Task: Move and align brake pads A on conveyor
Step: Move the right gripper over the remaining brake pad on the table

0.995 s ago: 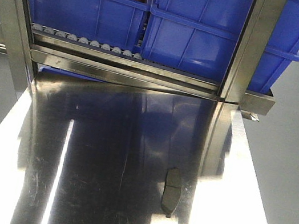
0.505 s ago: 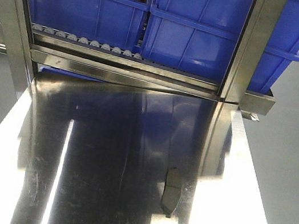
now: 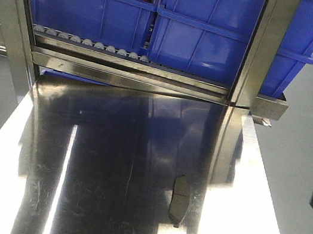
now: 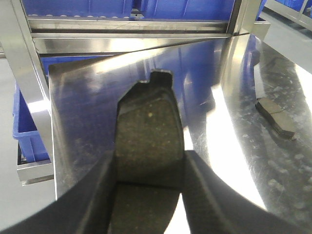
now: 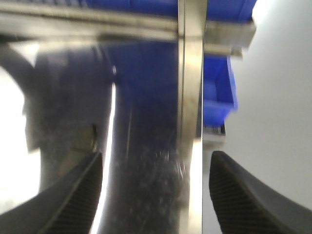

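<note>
You are viewing the left gripper point(image 4: 148, 168) clamping one flat dark-grey curved brake pad point(image 4: 148, 129) between its black fingers point(image 4: 100, 195), over the shiny steel tabletop point(image 4: 87, 97). A second brake pad point(image 3: 179, 200) is lying flat on that tabletop, farther right. The right gripper point(image 5: 156, 163) is hanging with fingers spread wide, grasping nothing.

a shiny, finely scratched steel tabletop point(image 3: 105, 168) runs from near to far. one dark grey brake pad point(image 3: 178, 201) lies flat on it, right of centre, toward the near edge.
</note>
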Robot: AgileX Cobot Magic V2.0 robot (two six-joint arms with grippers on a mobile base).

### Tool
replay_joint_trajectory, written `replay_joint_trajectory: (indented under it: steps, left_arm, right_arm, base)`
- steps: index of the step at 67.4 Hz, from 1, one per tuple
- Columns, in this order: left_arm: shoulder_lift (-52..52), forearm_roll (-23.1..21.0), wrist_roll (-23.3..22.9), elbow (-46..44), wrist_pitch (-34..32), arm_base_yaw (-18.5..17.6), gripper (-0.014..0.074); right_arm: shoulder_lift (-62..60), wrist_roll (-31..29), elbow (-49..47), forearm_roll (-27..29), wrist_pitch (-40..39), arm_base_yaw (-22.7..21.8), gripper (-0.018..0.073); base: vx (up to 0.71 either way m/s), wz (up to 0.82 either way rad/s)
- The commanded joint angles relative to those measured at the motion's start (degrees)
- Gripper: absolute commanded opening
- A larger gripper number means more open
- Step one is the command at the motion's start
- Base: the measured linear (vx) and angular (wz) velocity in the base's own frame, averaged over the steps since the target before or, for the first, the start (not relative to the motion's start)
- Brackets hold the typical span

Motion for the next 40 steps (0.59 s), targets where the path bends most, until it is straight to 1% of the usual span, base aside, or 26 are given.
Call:
replay_joint_trajectory:
  steps: [1,11,16,25,40]
  left_arm:
    - [0.6,0.2,0.0,-1.7,-5.7,-0.1,-0.0006]
    - [0.6,0.2,0.0,-1.7,-5.7,-0.1,-0.0006]
    - [0.6,0.2,0.0,-1.7,-5.7,-0.1,-0.0006]
    - [0.6,0.2,0.0,-1.7,-5.7,-0.1,-0.0006]
    - [0.6,0.2,0.0,-1.7,-5.7,-0.1,-0.0006]
  right_arm:
    - [8.3,-0.6,-6.2,0.2,1.9,-0.2,0.0449]
    - [20.4,-0.6,-10.6,2.0,7.5,-0.2,0.0449]
    - [25.2,-0.6,-11.3,2.8,8.3,-0.2,0.0449]
    - [32.7,-0.5,-11.9,3.6,8.7,-0.2,0.0449]
    - [39.4,-0.5,-12.2,7.9,6.6,-0.1,0.0449]
  base:
    - [0.0,0.0]
    - [0.0,0.0]
    - [0.0,0.0]
    - [0.0,0.0]
    - [0.0,0.0]
